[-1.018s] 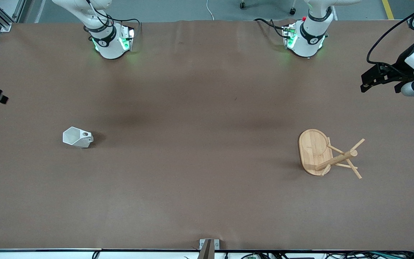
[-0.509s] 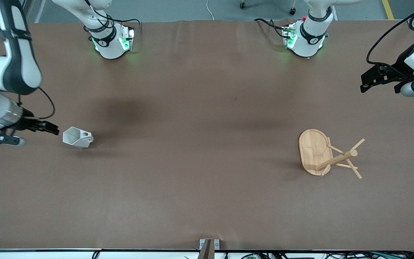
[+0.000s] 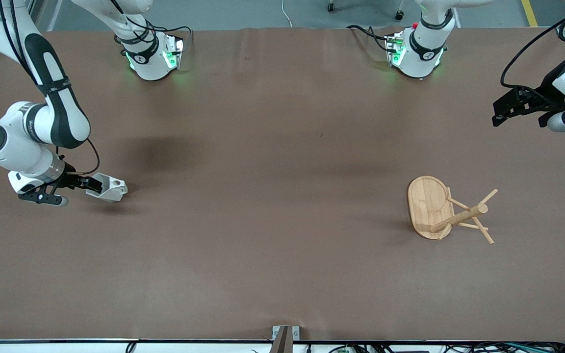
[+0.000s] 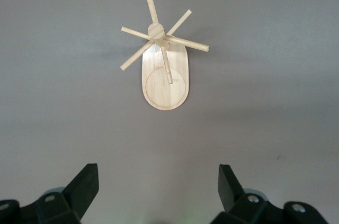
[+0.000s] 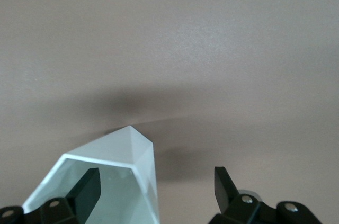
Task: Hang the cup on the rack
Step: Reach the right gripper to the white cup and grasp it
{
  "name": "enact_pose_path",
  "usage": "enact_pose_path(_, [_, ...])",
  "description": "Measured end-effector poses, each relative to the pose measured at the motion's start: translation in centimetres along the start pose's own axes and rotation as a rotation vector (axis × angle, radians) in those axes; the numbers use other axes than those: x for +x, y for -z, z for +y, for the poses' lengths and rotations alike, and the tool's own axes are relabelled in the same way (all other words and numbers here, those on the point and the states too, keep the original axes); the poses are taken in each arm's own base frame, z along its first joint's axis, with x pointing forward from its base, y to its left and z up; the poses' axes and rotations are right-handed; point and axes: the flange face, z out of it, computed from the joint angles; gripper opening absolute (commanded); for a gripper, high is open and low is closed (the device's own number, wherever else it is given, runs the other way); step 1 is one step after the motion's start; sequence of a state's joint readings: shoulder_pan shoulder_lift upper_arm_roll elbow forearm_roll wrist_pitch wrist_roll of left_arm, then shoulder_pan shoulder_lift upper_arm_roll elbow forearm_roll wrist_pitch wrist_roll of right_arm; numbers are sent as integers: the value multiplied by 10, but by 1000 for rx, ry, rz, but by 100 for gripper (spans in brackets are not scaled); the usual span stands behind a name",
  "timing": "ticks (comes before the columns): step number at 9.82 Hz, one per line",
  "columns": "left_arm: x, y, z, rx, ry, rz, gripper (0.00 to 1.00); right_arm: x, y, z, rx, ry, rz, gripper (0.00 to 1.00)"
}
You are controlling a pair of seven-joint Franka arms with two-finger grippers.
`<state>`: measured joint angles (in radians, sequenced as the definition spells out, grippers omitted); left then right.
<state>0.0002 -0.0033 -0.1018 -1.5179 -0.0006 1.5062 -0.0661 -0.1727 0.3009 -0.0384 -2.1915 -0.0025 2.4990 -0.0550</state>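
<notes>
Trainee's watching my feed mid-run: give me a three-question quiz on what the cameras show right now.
1. True or false: the cup already hangs on the rack.
2. Which gripper is at the cup? A) left gripper B) right gripper
3. Fill in: the rack stands toward the ____ arm's end of the table.

Key:
1. False. The cup stands upright on the table, far from the rack.
2. B. One finger of the open right gripper reaches into the cup's mouth, the other is outside its wall; the left gripper waits open, high above the table.
3. Left.
</notes>
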Motion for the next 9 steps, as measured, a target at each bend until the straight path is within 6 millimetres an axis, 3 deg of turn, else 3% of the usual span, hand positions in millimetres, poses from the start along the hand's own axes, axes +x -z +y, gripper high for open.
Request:
enact_pose_path(3, [0, 0, 0, 0, 0, 0, 100, -1, -10, -2, 1, 9, -10, 22])
enact_pose_path(4, [0, 0, 0, 0, 0, 0, 100, -2, -13, -3, 2, 11, -14, 1])
enact_pose_path(9, [0, 0, 0, 0, 0, 0, 100, 3, -8, -16, 7, 36, -8, 0])
